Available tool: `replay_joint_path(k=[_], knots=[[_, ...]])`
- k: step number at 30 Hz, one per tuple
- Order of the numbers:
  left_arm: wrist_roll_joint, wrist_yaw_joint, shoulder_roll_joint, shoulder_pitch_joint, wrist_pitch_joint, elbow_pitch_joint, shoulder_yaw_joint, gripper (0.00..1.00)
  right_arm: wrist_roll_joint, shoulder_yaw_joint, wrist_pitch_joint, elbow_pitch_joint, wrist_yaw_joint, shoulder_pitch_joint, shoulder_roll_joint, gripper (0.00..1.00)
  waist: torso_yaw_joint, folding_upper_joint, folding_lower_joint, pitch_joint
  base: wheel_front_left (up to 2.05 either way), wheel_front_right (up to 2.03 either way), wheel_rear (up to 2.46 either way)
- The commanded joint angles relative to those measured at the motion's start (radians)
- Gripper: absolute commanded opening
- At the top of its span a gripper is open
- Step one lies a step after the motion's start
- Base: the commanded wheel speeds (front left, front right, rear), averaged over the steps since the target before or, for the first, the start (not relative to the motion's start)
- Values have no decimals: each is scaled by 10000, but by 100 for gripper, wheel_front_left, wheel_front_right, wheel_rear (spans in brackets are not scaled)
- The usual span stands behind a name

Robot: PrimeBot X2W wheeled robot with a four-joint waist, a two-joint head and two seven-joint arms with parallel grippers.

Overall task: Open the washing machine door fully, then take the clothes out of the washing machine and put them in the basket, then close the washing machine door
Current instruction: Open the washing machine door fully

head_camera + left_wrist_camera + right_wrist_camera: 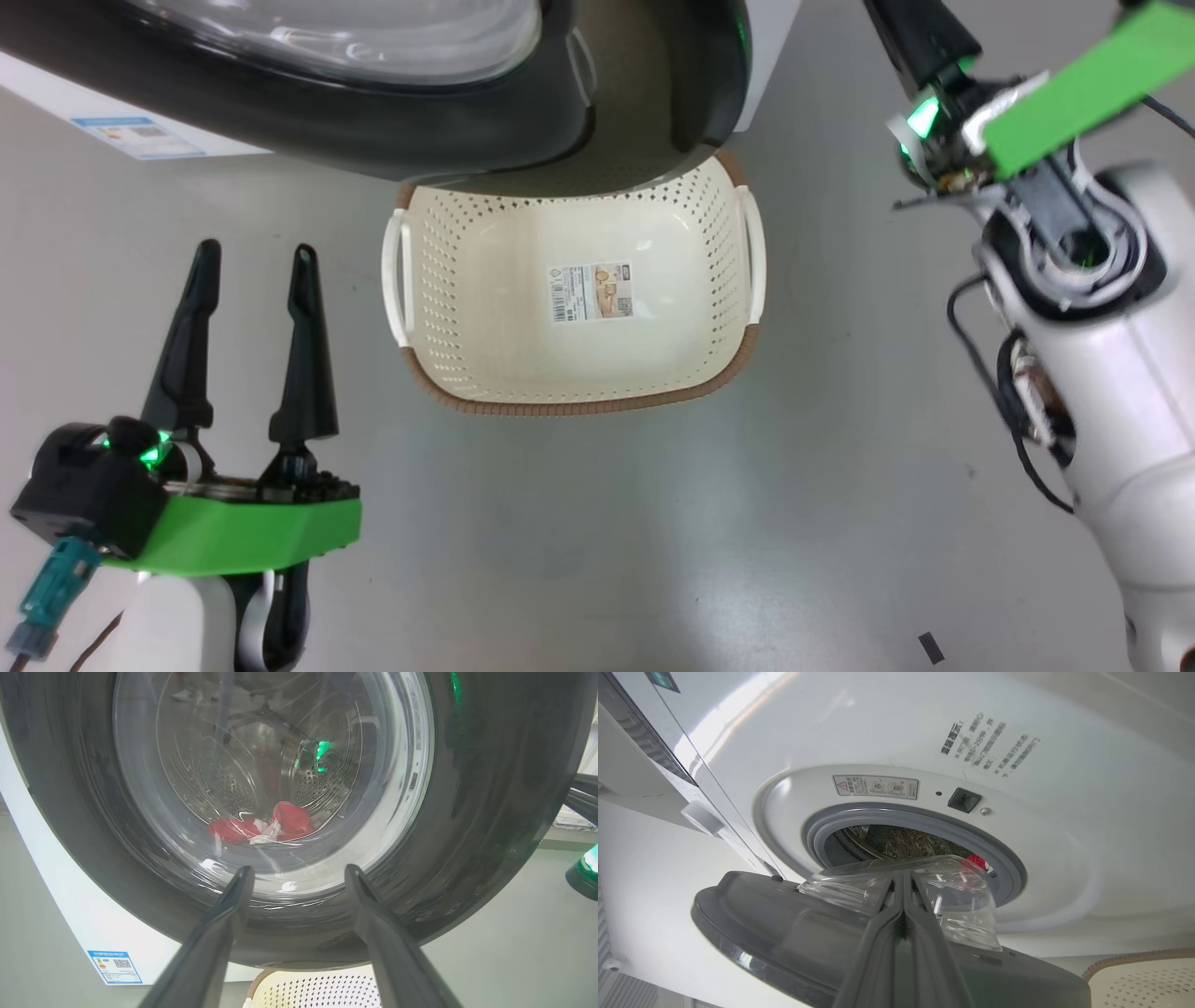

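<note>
The washing machine door (420, 140) stands ajar, swung partway off the washing machine (1064, 812). The right gripper (902, 882) is clenched, fingers pressed together at the door's inner face; contact cannot be confirmed. The left gripper (255, 250) is released, fingers spread, left of the basket (579, 408). The basket sits on the floor (653, 560) beneath the door's rim. The clothes (289, 821) lie in the drum (224, 788).

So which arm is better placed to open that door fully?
Probably right: the right gripper, shut, is at the inner side of the washing machine door, able to push it outward. The open left gripper faces its outside.
</note>
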Motion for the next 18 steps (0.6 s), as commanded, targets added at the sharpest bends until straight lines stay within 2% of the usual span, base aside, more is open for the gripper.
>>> replay_joint_path(k=[1,4,10,18], knots=[[-42,66,191,199,-49,-315,255,100,629,-31,564,-96,50,-242,252,0,62,0,0,34,0,0,0],[-62,79,191,189,-49,-326,207,100,1553,-151,1768,389,50,-793,305,0,154,0,0,51,0,0,0],[-60,107,191,214,-49,-325,146,100,2587,162,4016,1502,50,-1858,390,0,264,0,0,57,0,0,0],[-32,145,191,254,-49,-327,118,100,2693,478,5399,1631,50,-2314,249,0,294,0,0,15,0,0,0]])
